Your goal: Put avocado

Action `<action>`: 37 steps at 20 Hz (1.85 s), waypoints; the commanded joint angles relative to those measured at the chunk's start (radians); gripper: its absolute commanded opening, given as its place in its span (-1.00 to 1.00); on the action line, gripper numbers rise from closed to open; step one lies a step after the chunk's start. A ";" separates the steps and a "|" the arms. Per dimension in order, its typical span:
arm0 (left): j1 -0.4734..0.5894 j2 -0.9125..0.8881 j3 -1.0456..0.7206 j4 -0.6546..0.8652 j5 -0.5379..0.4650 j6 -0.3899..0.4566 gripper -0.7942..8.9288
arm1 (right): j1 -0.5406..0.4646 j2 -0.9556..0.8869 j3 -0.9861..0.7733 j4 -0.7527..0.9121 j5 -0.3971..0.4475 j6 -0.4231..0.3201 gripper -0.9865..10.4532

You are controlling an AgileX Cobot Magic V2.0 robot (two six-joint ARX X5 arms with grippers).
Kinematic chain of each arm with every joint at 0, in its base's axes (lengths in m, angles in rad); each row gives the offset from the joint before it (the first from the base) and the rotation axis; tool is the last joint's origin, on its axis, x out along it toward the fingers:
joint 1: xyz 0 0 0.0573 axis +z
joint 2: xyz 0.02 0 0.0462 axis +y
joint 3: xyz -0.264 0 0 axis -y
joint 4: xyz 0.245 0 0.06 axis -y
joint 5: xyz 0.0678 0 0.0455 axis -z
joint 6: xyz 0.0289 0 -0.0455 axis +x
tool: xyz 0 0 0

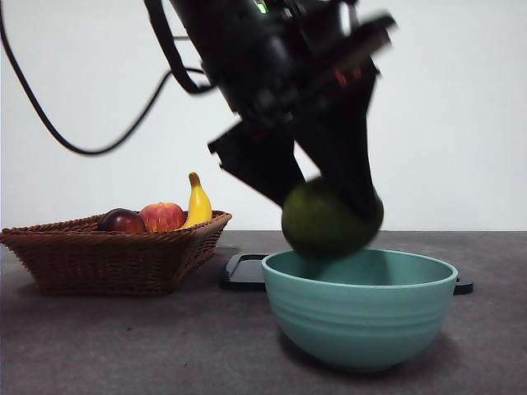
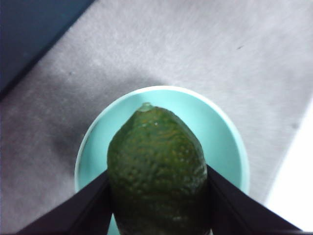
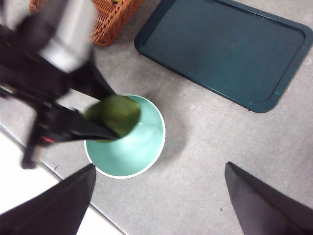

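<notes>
My own left gripper (image 1: 329, 206) is smeared by motion blur, its jaws covering both flanks of the avocado (image 2: 156, 169), whose lower end and the teal bowl's (image 2: 225, 142) near rim are cut off.

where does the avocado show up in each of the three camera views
Front view: avocado in the left hand, just above the bowl.
Left wrist view: avocado between its jaws, over the bowl.
Right wrist view: avocado over the bowl.
Shared landmark: the bowl.

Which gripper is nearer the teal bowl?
Left gripper: directly over the bowl, clamping the avocado. Right gripper hangs open, off to the side.
</notes>
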State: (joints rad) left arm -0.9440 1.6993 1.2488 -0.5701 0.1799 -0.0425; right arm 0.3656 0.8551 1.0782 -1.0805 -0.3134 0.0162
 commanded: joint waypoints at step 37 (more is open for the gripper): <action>0.148 -0.243 0.127 -0.058 -0.055 -0.011 -0.13 | 0.002 0.005 0.022 0.009 0.000 0.010 -0.09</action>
State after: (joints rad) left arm -0.7918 1.4544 1.3560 -0.6323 0.1272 -0.0437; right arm 0.3656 0.8543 1.0782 -1.0805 -0.3134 0.0158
